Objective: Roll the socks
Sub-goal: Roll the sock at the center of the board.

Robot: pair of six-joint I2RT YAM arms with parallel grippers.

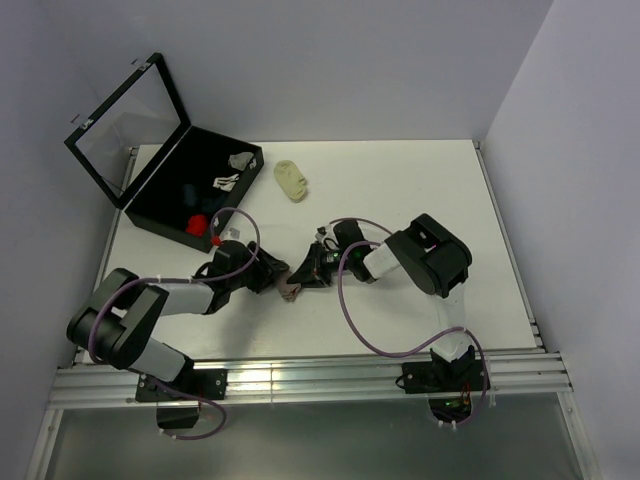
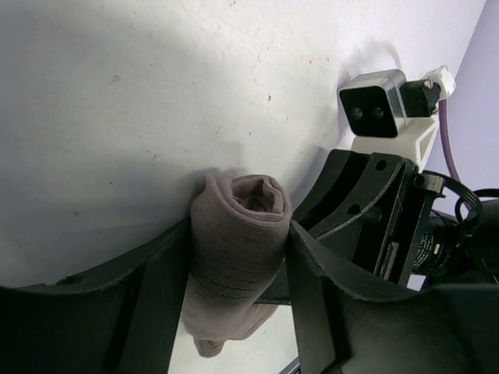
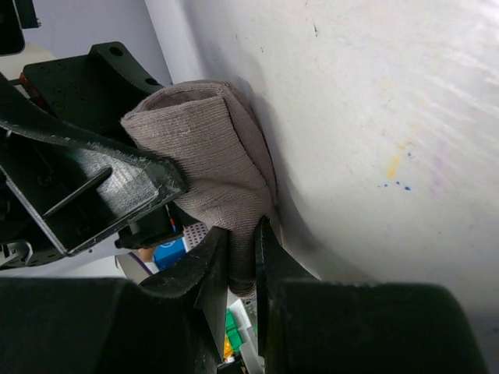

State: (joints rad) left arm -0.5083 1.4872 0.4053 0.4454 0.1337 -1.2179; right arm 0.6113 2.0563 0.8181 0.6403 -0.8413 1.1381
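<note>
My left pincer point(image 2: 240, 261) is clamped on the dusty-pink sock point(image 2: 242, 206). The sock is wound into a short fat roll that fills the gap between my two fingers point(image 2: 156, 288) and touches both, with its open spiral end poking out past the fingertips. My right pincer point(image 3: 242, 234) faces the left one tip to tip and is nipped nearly closed on a fold at the roll's lower edge, with cloth caught in the thin slit between its fingers. Seen from that wrist, the bulk of the roll bulges out just beyond those tips, and one of my left fingers point(image 3: 93, 167) presses across its side. The roll's far side lies against the table point(image 1: 400, 190).

From above, both pincers meet over the sock point(image 1: 291, 290). My left arm point(image 1: 150, 310) is folded, elbow out to the left, forearm running back right to the meeting point. My right arm point(image 1: 430, 255) is folded, elbow out to the right, forearm running back left to the meeting point.

The table's near edge runs behind both pincers, toward my bases. Bare table opens beyond the pincers and off to the right of the right one. Beyond and left of my left pincer stands a black case point(image 1: 150, 215) with its lid up, near that wrist. A pale-yellow sock point(image 1: 292, 180) lies well beyond both pincers, beside the case.
</note>
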